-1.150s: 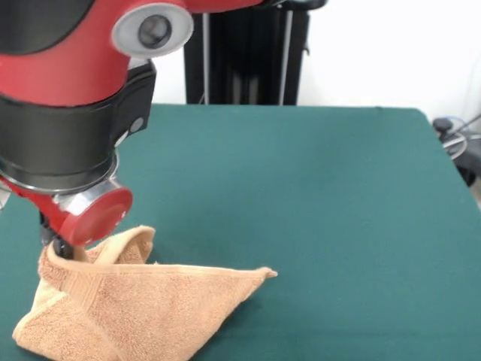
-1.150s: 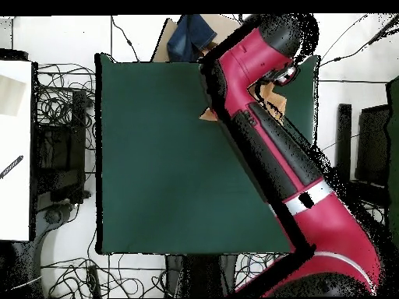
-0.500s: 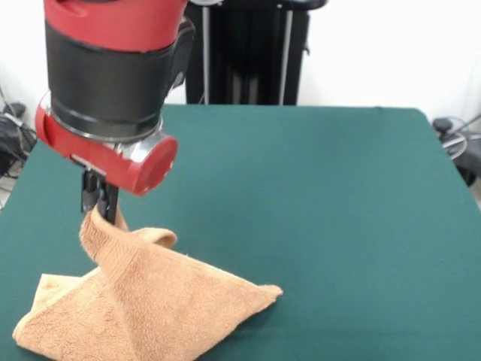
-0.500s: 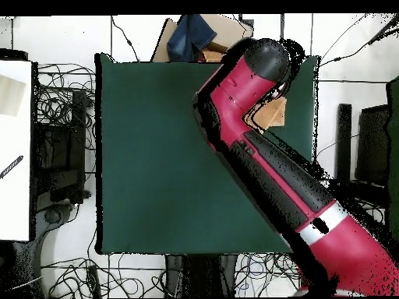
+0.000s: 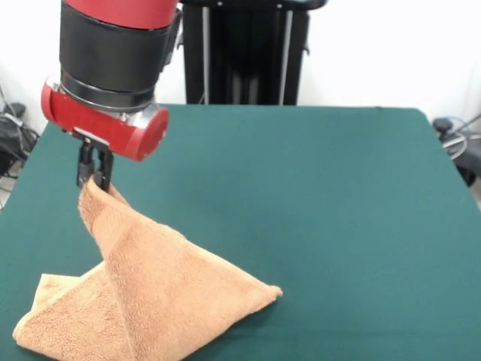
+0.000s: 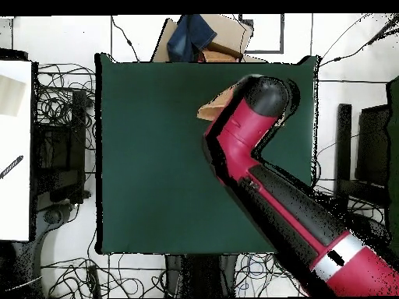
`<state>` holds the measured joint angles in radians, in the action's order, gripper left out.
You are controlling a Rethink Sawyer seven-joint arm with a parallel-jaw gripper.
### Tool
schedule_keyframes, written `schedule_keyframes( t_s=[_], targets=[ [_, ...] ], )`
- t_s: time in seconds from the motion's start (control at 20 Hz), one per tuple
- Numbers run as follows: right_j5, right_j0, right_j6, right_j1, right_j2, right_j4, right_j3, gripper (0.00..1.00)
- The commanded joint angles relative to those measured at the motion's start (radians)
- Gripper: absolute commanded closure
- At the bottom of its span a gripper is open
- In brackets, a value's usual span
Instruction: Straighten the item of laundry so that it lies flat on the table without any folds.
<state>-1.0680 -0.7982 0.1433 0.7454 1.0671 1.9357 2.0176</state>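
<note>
Front view: the jaws [image 5: 95, 174] are pinched on one corner of the towel [image 5: 150, 301], holding it lifted while the rest drapes down in a limp tent onto the green table [image 5: 316, 195] at the near left. Soft, light terry, it will likely sag and fold; corners and hemmed edges look like the best holds.

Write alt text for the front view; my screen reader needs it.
The gripper pinches one corner of the peach towel and holds it up, so the cloth rises in a tent while its lower part lies bunched on the green table.
</note>
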Motion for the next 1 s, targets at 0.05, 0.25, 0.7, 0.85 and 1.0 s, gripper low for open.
schedule_keyframes(
  t_s=[0.05, 0.25, 0.7, 0.85, 1.0],
  targets=[
    [0.118, -0.014, -0.253, 0.063, -0.217, -0.060, 0.232, 1.00],
    [0.155, -0.020, -0.230, 0.088, -0.235, -0.037, 0.268, 1.00],
    [0.263, 0.021, -0.308, 0.216, -0.229, 0.175, 0.403, 1.00],
    [0.281, 0.056, -0.342, 0.246, -0.241, 0.230, 0.427, 1.00],
    [0.299, 0.069, -0.324, 0.270, -0.250, 0.277, 0.448, 1.00]
  ],
)
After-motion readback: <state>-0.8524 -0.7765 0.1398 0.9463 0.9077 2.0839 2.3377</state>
